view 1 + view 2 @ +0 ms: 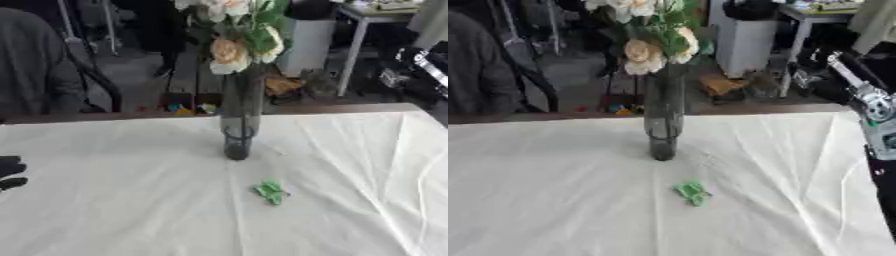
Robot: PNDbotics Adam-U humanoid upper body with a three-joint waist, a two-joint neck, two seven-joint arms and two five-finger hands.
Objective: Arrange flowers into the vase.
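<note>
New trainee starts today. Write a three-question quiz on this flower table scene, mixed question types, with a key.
1. True or false: the flowers stand in the vase.
2. What lies on the white tablecloth in front of the vase? A) scissors B) a small green piece C) a cup
3. At which edge of the left eye view does the left hand show?

Key: 1 true; 2 B; 3 the left edge.

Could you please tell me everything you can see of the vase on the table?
The vase is tall, narrow and dark, seemingly smoky glass, standing upright on the white tablecloth near the table's far edge. Cream and peach flowers with green leaves rise from its mouth. A small green scrap lies apart in front of it. No hand touches it.
</note>
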